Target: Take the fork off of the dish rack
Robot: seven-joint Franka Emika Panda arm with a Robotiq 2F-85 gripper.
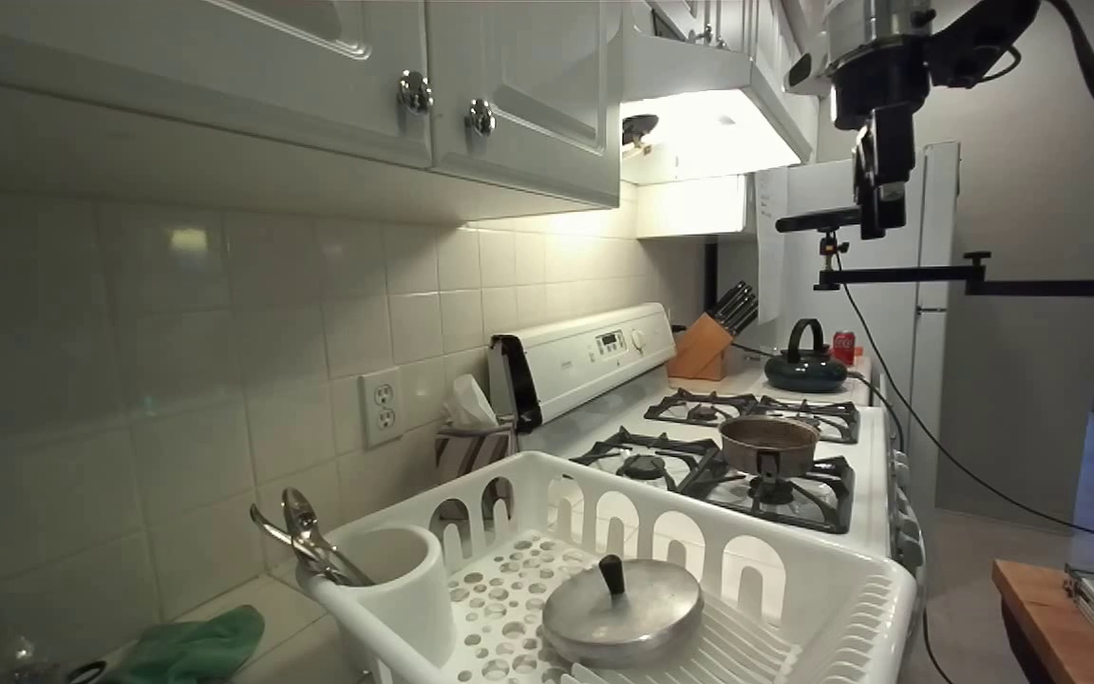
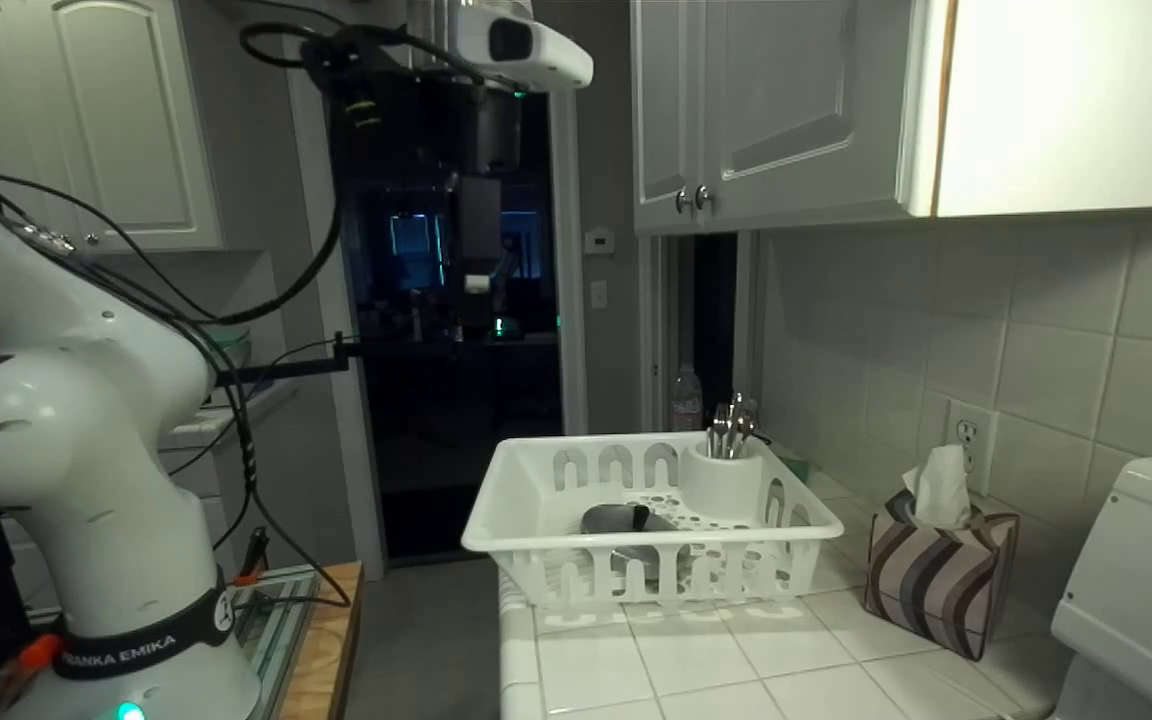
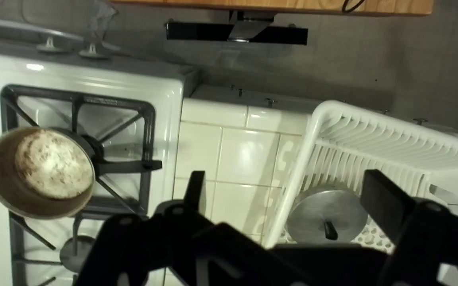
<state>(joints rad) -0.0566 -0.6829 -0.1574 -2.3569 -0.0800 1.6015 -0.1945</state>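
While the pincer [image 3: 285, 186] hangs spread, the fork, indistinct among cutlery [image 1: 311, 543], should be light, stiff, slippery, best gripped above the cup [image 1: 405, 594].

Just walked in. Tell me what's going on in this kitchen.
A robot arm is meant to take a fork off the dish rack, but its hand holds nothing so far. The hand hangs higher than the rack and apart from it, jaws wide open. Some cutlery leans in the round cup at the rack's corner; I can't say for sure which piece is the fork. A metal lid lies in the rack.
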